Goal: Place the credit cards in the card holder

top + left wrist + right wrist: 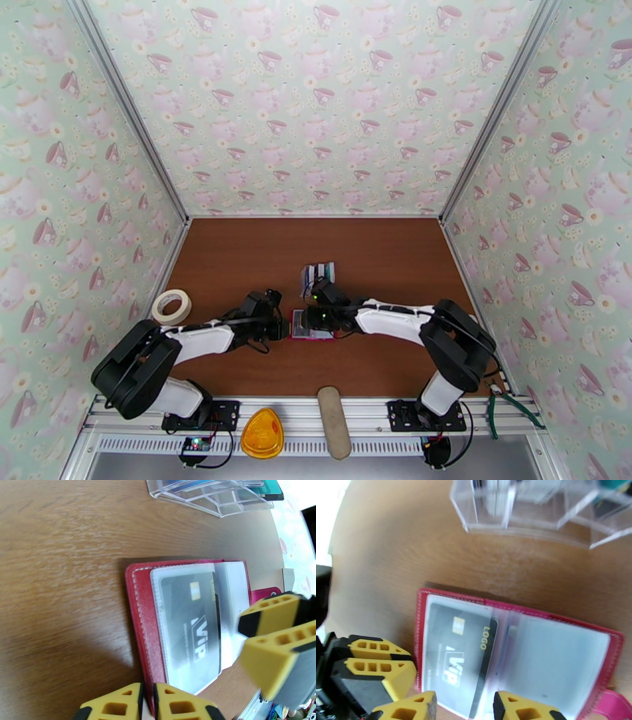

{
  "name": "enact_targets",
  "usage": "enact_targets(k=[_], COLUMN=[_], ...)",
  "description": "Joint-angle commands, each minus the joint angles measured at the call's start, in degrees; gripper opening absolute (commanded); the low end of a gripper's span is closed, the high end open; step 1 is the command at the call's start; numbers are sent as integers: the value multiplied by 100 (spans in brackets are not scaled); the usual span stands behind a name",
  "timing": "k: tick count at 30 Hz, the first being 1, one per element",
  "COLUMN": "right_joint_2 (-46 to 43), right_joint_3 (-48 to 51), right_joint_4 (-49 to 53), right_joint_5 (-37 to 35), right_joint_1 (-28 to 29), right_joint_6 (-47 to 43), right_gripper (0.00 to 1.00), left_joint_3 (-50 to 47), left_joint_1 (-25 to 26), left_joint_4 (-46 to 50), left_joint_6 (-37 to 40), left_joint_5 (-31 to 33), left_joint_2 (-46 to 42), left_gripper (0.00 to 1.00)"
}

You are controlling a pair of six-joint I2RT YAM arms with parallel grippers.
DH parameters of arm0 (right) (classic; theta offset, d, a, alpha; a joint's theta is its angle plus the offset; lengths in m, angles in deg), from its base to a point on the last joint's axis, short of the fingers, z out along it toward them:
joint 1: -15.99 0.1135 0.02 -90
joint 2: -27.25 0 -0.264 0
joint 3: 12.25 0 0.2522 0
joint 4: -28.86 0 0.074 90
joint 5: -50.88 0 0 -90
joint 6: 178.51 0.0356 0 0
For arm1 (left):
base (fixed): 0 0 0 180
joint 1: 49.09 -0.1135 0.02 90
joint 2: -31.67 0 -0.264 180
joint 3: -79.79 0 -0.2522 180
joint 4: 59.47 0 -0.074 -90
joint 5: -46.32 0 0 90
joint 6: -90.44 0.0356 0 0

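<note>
We find the left gripper (148, 705) with its yellow fingers almost pressed together, only a slit between them. The near edge of the small red leather-like card holder (140, 610) runs into that slit; whether it is pinched we cannot tell. The right gripper (464, 709) stands spread above the holder's clear sleeves, pinching nothing that we can see.

The holder lies open and flat on the brown wooden table (379, 253), between the two grippers. One dark grey card marked VIP (193, 618) sits inside a clear sleeve on one page. The facing sleeve appears empty (glare hinders a firm reading).

We judge the task begun, not finished. Just beyond the holder stands a clear acrylic rack (529, 523) with more thin cards (270, 488) upright in its slots, their count unreadable.
</note>
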Motion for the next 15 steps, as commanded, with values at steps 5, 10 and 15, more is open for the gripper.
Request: enact_targets(k=[5, 10, 15], right_joint_2=[-272, -259, -173], right_joint_3=[109, 115, 71], right_joint_4=[290, 337, 335], right_joint_5=[-238, -199, -136], right_joint_1=[-293, -505, -623], right_joint_6=[-405, -605, -702], right_gripper=[39, 38, 38], left_joint_3=[189, 135, 22], left_joint_1=[-35, 66, 225], left_joint_4=[703, 651, 395], left_joint_6=[58, 59, -30], left_joint_5=[-12, -230, -402], left_joint_2=[-414, -406, -456], left_gripper=[24, 25, 26])
